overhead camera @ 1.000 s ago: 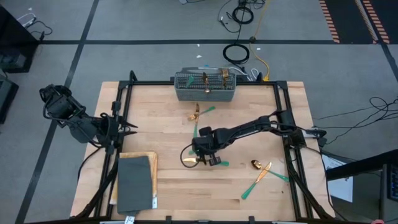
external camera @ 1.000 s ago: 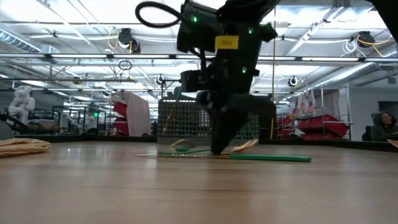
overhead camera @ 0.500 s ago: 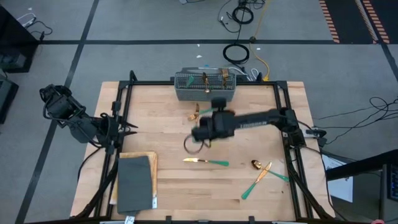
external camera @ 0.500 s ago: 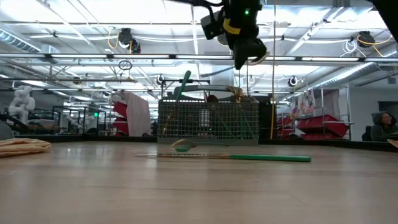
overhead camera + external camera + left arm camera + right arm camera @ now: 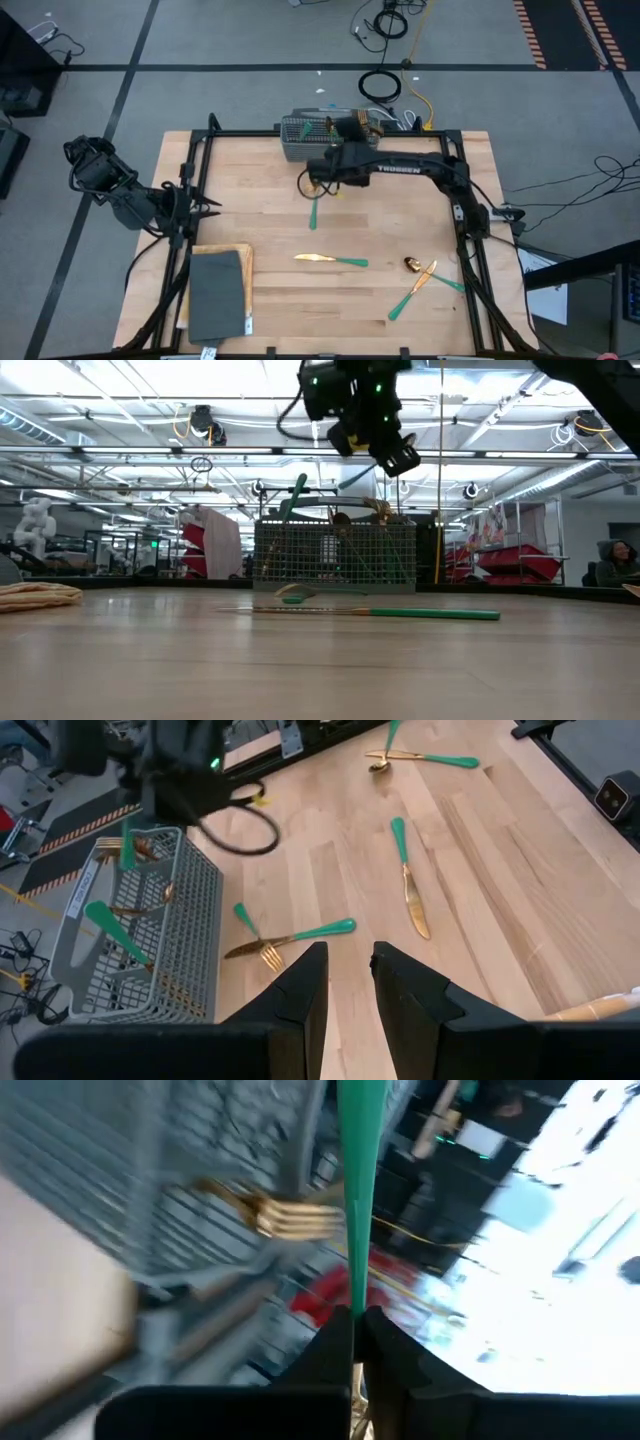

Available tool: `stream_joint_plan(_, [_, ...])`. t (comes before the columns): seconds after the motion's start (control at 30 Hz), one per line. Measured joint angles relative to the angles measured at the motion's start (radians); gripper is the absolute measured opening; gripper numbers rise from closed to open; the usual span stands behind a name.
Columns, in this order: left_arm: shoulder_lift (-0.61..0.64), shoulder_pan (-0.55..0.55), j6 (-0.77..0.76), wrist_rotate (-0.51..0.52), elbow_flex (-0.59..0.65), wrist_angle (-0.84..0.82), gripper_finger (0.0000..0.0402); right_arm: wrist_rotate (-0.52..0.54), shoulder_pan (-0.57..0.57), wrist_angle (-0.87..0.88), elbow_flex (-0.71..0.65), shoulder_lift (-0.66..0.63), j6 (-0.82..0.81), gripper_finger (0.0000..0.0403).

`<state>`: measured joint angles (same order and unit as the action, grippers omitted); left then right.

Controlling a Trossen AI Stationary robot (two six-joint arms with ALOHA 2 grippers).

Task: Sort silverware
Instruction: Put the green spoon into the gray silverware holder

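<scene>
My right gripper [image 5: 349, 128] hangs high over the grey wire basket [image 5: 300, 150] at the table's far edge. It is shut on a piece of silverware with a slim teal handle [image 5: 353, 1190]; I cannot tell which kind of piece. The basket holds gold forks [image 5: 285, 1215] and teal handles [image 5: 112, 925]. A knife [image 5: 330, 260] lies flat mid-table. A fork [image 5: 290, 935] and another piece lie crossed in front of the basket. More silverware [image 5: 420, 278] lies near right. My left gripper [image 5: 348, 982] waits open at the left edge. My right gripper pinches the piece between its two fingers at the lower end of the teal handle [image 5: 352, 1305]. The fingers lie across the piece and reach toward the table's far side, slanting slightly down. The handle [image 5: 357, 475] sticks out from the fingertips, lifted clear above the basket.
A dark grey mat on a tan cloth [image 5: 215, 290] lies at the near left. Black frame rails [image 5: 200, 160] run along the table's left and right sides. Crossed silverware lies between the basket and the knife.
My right gripper has risen from the table beside the knife and swung toward the far edge, up over the basket. It has tipped from pointing down to nearly level and carries the teal-handled piece. The knife has stayed where it was.
</scene>
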<state>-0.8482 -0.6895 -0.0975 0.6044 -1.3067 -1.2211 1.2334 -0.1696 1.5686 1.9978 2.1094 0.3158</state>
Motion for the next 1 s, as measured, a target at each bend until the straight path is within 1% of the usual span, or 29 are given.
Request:
stream_joint_plan(0.07, [0.001, 0.000, 0.000, 0.000, 0.000, 0.000, 0.0090, 0.047, -0.016, -0.042, -0.001, 0.003, 0.095, 0.0000])
stream_joint_plan(0.13, [0.001, 0.000, 0.000, 0.000, 0.000, -0.002, 0.0090, 0.059, -0.024, -0.078, 0.000, 0.001, 0.177, 0.0000])
stream_joint_plan(0.3, [0.002, 0.000, 0.000, 0.000, 0.000, -0.003, 0.0090, 0.176, -0.027, -0.040, 0.000, 0.030, 0.362, 0.0000])
stream_joint_plan(0.4, [0.002, 0.000, 0.000, 0.001, 0.000, -0.004, 0.0090, 0.193, -0.027, -0.054, 0.000, 0.061, 0.476, 0.0000])
stream_joint_plan(0.7, [0.003, 0.000, -0.002, 0.001, 0.000, -0.026, 0.0090, 0.173, -0.056, -0.067, 0.000, 0.178, 0.491, 0.0000])
stream_joint_plan(0.87, [0.003, 0.000, -0.002, 0.001, 0.000, -0.032, 0.0090, 0.099, -0.076, -0.061, 0.000, 0.191, 0.491, 0.0000])
stream_joint_plan(1.0, [0.003, 0.000, -0.002, 0.001, 0.000, -0.043, 0.0090, 0.096, -0.080, -0.057, 0.000, 0.192, 0.492, 0.0000])
